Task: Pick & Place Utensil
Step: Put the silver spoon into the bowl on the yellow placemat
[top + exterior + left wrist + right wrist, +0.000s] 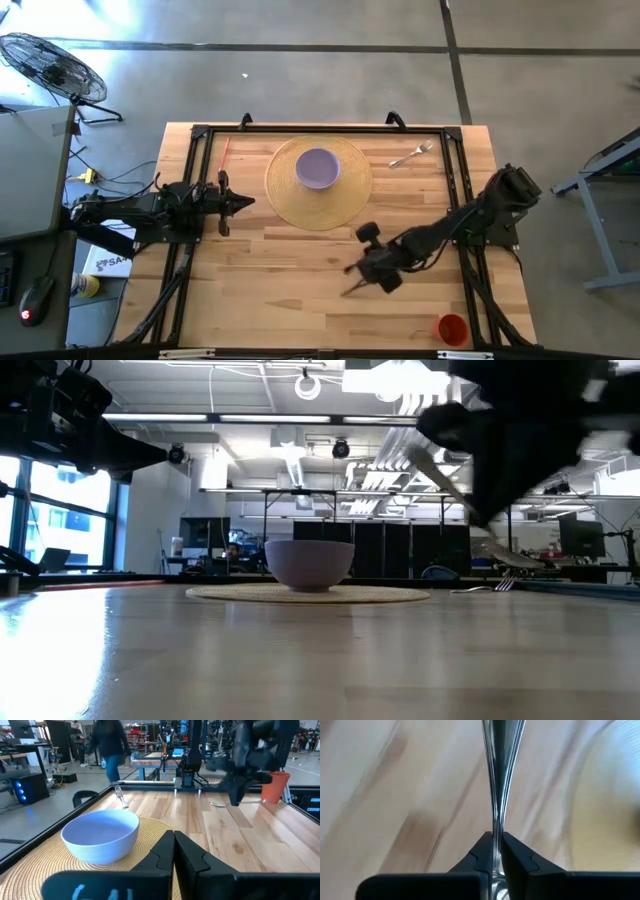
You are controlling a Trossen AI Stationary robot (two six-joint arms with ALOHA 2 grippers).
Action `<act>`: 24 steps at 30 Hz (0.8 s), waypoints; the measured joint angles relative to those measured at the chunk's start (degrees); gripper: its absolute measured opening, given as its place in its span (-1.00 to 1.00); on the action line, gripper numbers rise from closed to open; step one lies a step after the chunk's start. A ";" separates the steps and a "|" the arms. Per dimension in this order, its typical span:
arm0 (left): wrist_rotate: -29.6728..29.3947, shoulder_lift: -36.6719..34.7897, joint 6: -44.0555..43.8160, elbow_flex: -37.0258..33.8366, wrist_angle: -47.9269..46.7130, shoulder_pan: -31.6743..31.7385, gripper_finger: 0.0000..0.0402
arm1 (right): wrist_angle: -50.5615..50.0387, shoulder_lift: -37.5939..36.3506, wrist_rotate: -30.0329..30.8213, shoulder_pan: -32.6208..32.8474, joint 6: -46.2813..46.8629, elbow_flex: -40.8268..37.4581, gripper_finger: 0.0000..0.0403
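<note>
right gripper sits closest to its wrist camera, dark fingers pinched on the thin shaft of a silver metal utensil; which end is held cannot be told, since the working end is hidden. from above, this gripper is over bare wood at centre-right of the light wooden table, just off the near-right edge of the round woven straw placemat, with the utensil's handle angling out toward the front edge. in the low view the held utensil hangs tilted, clear of the tabletop.

left gripper waits at the left rim of the placemat, fingers pressed together with nothing between them; its wrist view shows the closed tips beside the pale lavender bowl.

bowl stands upright on the placemat, toward its far side. second silver metal fork lies flat at the far-right of the table, just off the mat. small red-orange cup stands near the front-right corner, well apart from the rest.

a person is in the room beyond the table, seen blurred.
</note>
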 joint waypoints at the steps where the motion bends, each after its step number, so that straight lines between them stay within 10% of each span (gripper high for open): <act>1: 0.00 0.00 0.02 0.01 -0.01 0.01 -1.00 | 2.20 0.00 1.07 -0.93 0.35 0.95 -0.91; 24: -0.01 0.00 0.01 0.01 -0.01 -0.01 -1.00 | 44.81 9.72 -0.72 -32.22 1.12 9.56 -0.91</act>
